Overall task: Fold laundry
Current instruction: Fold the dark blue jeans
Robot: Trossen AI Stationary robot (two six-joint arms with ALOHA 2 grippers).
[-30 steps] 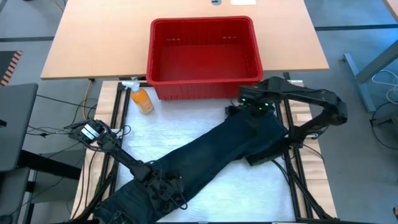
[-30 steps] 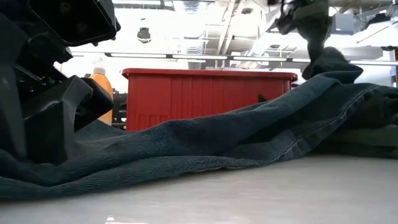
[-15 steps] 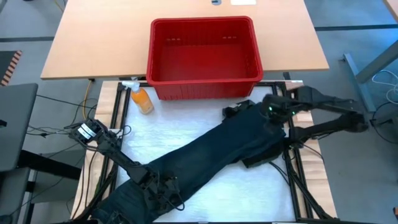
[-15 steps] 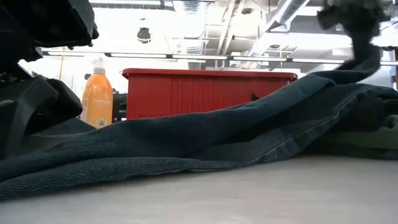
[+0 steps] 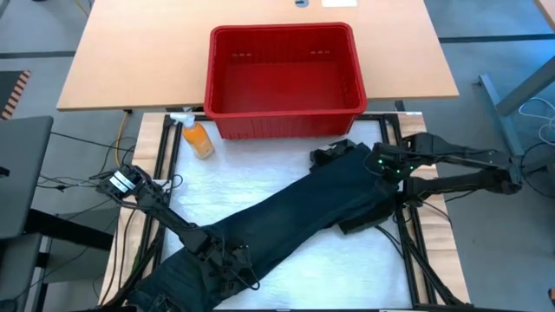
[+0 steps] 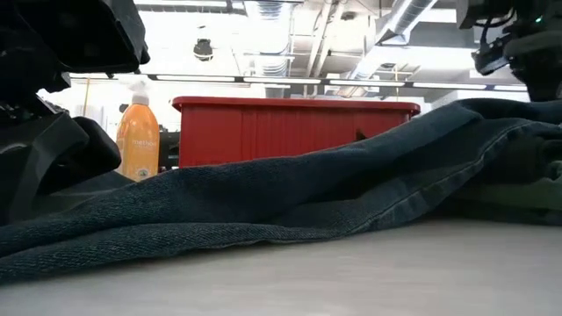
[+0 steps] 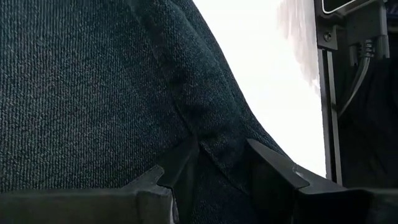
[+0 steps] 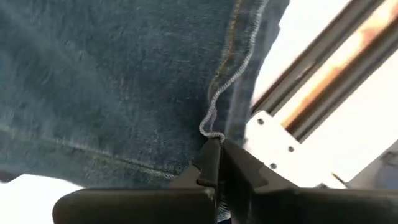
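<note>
The laundry in view is a pair of dark blue jeans (image 5: 295,208), lying slantwise across the white table top from near left to far right. My left gripper (image 5: 221,260) is shut on them close to their near-left end. My right gripper (image 5: 381,165) hangs just over their far-right end, pointing down, with its fingers together (image 8: 216,146). A frayed hem (image 8: 214,124) runs up to its tips. A black piece (image 5: 325,154) peeks out at the far side of that end. Dark green cloth (image 6: 527,189) lies under the jeans there. My left gripper pinches a raised fold of the jeans, along a seam (image 7: 214,140), between its two fingers (image 7: 273,171). It comes slanting down from the table's left. The jeans lie on the table around the hold. My right gripper's tips meet the frayed hem thread (image 8: 211,134); whether they touch it I cannot tell.
A red plastic basket (image 5: 286,69) stands at the far side of the work area, with nothing showing inside it. An orange spray bottle (image 5: 198,139) stands by its left corner. Dark frame rails (image 5: 403,234) run along the right side. White table top (image 5: 329,269) shows near right.
My right gripper has gone toward the table's right edge and down. The jeans' far-right end, which rose steeply up to it before, has sunk and now lies lower over the pile. The near-left end has stayed in my left gripper.
</note>
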